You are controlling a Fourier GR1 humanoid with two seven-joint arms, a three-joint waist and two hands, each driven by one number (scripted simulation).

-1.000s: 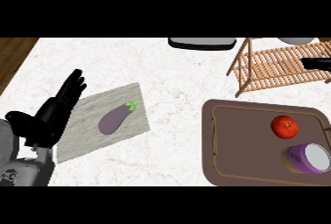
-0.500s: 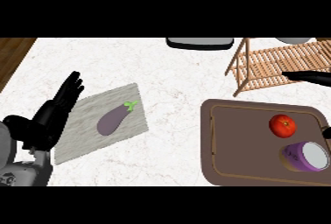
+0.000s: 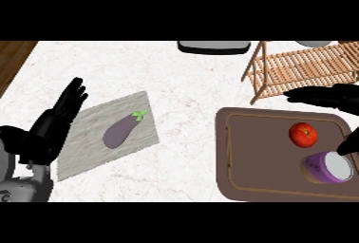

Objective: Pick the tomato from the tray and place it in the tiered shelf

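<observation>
A red tomato (image 3: 303,134) lies on the brown tray (image 3: 256,161) at the right, beside a purple cup (image 3: 327,167) standing upright. My right hand (image 3: 328,97) comes in from the right edge, open, its straight fingers stretched leftward just beyond the tray's far edge; its thumb hangs to the right of the tomato. The hand does not touch the tomato. Behind it stands the wooden tiered shelf (image 3: 301,66) at the top right. My left hand (image 3: 52,123) rests open at the left, fingers up.
A purple eggplant (image 3: 121,131) lies on a grey cloth mat (image 3: 98,142) left of centre. A dark grey dish (image 3: 213,46) sits at the counter's far edge. The counter's wooden left edge (image 3: 14,57) shows at the upper left.
My right hand has come further into view from the right edge and moved down and left toward the tray's far side. The tomato, cup and left hand have stayed put.
</observation>
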